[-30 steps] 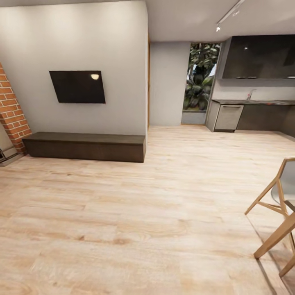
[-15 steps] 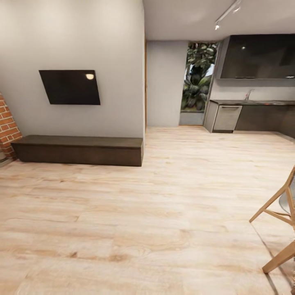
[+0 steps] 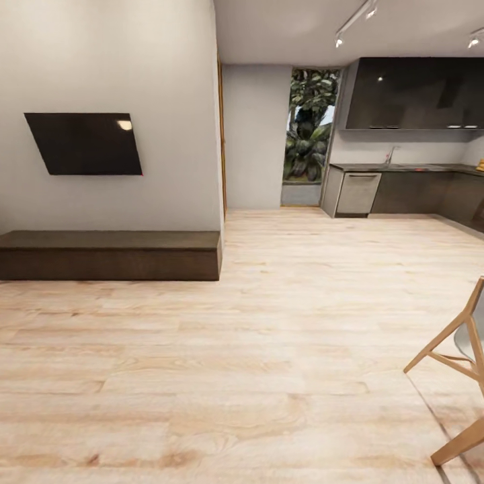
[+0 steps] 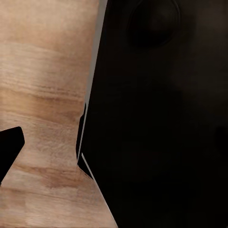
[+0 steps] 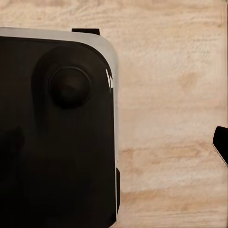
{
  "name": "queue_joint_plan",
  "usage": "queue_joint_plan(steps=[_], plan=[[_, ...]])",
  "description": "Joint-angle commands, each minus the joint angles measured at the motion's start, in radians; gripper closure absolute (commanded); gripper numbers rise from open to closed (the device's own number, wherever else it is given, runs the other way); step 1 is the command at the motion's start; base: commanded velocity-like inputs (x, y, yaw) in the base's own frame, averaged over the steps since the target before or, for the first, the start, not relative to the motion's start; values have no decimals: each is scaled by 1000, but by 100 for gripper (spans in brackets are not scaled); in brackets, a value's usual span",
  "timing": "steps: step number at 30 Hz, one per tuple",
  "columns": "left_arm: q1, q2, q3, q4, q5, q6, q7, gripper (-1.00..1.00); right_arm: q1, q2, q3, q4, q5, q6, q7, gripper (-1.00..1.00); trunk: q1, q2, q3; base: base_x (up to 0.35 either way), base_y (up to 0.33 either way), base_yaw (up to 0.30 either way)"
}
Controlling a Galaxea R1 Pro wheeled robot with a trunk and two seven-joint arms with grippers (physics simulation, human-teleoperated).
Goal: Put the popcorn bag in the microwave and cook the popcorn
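Note:
The kitchen (image 3: 410, 121) lies far off at the right of the head view, with dark glossy wall cabinets over a thin grey countertop (image 3: 403, 167). At the picture's right edge a tiny tan shape (image 3: 480, 164) sits on that countertop; it may be the popcorn bag, but it is too small to tell. The microwave is out of view. In the left wrist view one dark fingertip (image 4: 8, 149) hangs over wood floor beside the robot's black body (image 4: 161, 123). The right wrist view has a dark fingertip (image 5: 221, 144) at its edge, next to the same black body (image 5: 57, 133).
Light wood floor (image 3: 269, 336) stretches towards the kitchen. A low dark bench (image 3: 111, 254) stands along the left wall under a black screen (image 3: 84, 143). A wooden chair (image 3: 460, 376) juts in at the lower right. A window with plants (image 3: 306, 124) is at the back.
The head camera has swung right: the brick wall has left the picture and more of the kitchen shows. Nothing in the room itself has moved.

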Motion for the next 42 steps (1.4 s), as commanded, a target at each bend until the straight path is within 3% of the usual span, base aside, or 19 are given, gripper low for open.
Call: queue_joint_plan(steps=[1, 19, 25, 33, 42], plan=[[-1, 0, 4, 0, 0, -1, 0, -100, -1, 0, 0, 1, 0, -3, -2, -100, 1, 0, -1, 330, 0, -2], [-1, 0, 4, 0, 1, -1, 0, -100, -1, 0, -1, 1, 1, -3, -2, -100, 1, 0, -1, 330, 0, -150], [-1, 28, 4, 0, 0, 4, -2, -100, -1, -3, 1, 0, 0, -3, -2, -100, 1, 0, -1, 330, 0, -158], [-1, 27, -4, 0, -2, 2, -1, -100, -1, -8, 1, 0, 1, -4, -3, -100, 1, 0, -1, 337, 0, -266], [-1, 30, -5, 0, -4, 2, -1, -100, -1, -39, 2, 0, 2, -5, -2, -100, 1, 0, -2, 342, 0, -245]])
